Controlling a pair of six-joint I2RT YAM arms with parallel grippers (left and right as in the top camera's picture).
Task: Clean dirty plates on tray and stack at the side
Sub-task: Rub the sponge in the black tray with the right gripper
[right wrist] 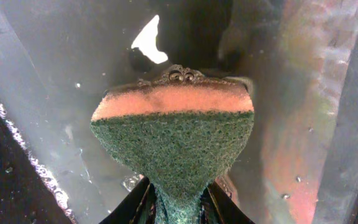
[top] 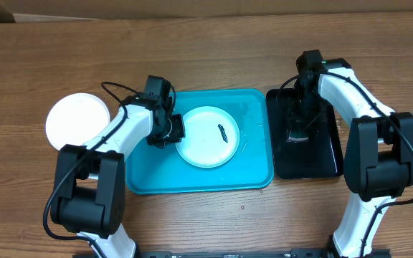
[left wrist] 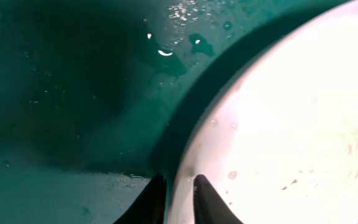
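Turquoise tray [top: 192,179] holds one pale round plate [top: 201,145] bearing a dark smear [top: 222,132].

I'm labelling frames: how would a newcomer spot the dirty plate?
Find the turquoise tray mid-table. The dirty plate lies inside it, its left rim in the left gripper. Unlike the white plate on bare wood at far left, it carries a dark smear.
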